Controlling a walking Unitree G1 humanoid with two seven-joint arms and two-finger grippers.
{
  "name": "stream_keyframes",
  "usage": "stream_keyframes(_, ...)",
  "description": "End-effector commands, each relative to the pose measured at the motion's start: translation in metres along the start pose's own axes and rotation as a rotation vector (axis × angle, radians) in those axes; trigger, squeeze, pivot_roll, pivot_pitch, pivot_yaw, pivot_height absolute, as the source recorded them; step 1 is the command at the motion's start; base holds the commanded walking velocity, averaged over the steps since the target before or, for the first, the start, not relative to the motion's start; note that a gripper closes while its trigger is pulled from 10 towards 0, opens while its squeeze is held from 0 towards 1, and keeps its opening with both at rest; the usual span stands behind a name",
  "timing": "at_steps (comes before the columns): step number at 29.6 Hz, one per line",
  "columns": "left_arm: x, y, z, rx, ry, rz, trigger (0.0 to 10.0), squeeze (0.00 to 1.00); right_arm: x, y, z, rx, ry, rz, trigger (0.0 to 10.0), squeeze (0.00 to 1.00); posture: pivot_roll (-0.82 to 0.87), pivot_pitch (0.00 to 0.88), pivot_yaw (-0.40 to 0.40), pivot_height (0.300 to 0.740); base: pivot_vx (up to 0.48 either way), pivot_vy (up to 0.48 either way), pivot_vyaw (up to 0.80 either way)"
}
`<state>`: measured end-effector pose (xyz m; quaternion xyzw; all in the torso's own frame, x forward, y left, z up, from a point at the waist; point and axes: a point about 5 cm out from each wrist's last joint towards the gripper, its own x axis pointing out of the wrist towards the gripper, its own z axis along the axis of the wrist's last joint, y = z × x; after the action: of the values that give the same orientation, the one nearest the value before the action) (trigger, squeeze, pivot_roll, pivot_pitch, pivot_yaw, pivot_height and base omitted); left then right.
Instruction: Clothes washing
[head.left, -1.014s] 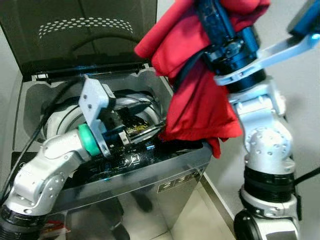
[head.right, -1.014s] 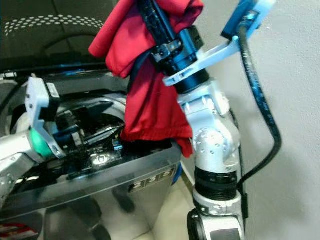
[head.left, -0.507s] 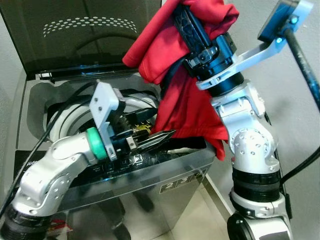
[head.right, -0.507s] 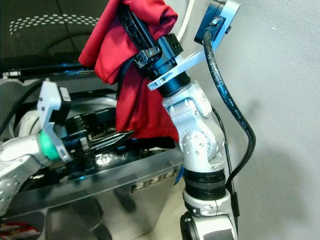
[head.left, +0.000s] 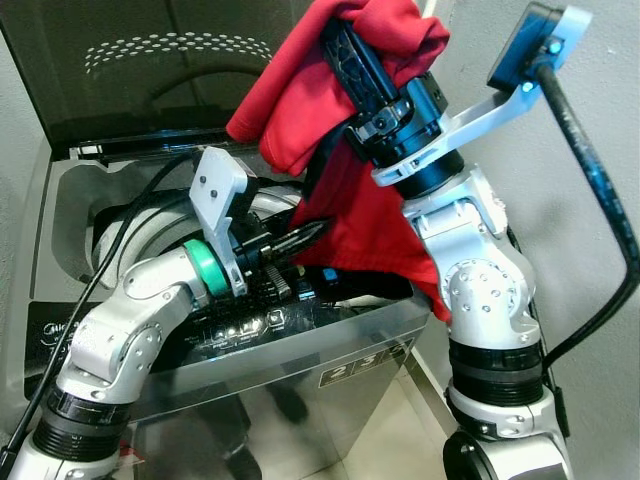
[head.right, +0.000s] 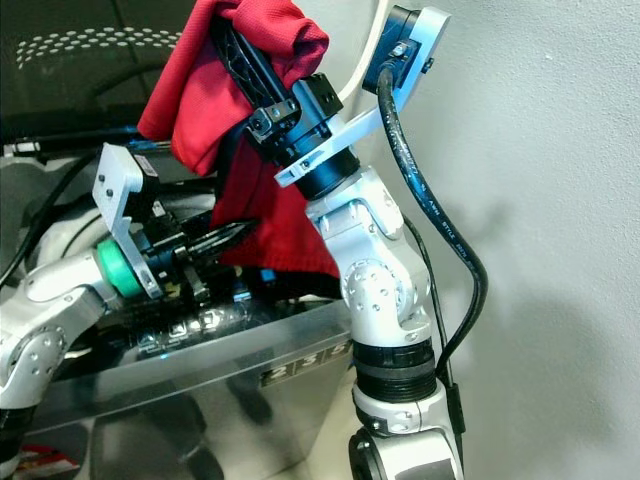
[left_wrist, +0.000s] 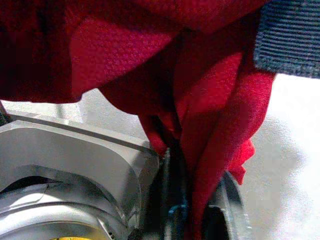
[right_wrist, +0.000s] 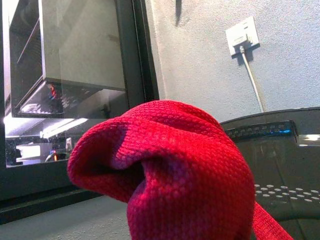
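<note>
A red garment (head.left: 385, 225) hangs from my right gripper (head.left: 340, 40), which is raised high over the right side of the open top-loading washing machine (head.left: 330, 345) and is shut on the cloth. The cloth drapes over its black fingers and bunches up in the right wrist view (right_wrist: 185, 165). My left gripper (head.left: 308, 234) reaches across the drum opening (head.left: 130, 235) to the hanging lower part of the garment. A fold of red cloth (left_wrist: 197, 200) runs between its fingers (left_wrist: 167, 200), which have closed on it.
The dark lid (head.left: 150, 70) stands open behind the drum. A grey wall (head.left: 600, 380) is close on the right, with a socket (right_wrist: 242, 32) on it. My right arm's black cable (head.left: 600, 200) loops beside it. Floor shows at the machine's lower right corner.
My left gripper has moved a short way across to the hanging cloth and closed its fingers. My right arm has carried the garment leftward over the drum.
</note>
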<state>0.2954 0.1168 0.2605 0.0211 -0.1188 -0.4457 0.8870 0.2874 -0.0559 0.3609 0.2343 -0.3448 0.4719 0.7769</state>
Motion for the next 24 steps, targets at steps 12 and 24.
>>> stream_keyframes(12, -0.017, 0.087, 0.020, 0.219, -0.017, 0.738, 10.0, 0.00, -0.011, -0.014, -0.011, -0.215, 0.095, -0.059, 10.0, 0.00, 0.14, 0.011, 0.016, 0.740, 0.000, 0.000, 0.00)
stream_keyframes(24, -0.105, 0.154, 0.064, 0.494, 0.029, 1.539, 10.0, 0.00, -0.037, -0.032, -0.103, -0.659, 0.551, -0.142, 10.0, 0.00, 0.14, 0.014, 0.016, 0.740, 0.000, 0.000, 0.00)
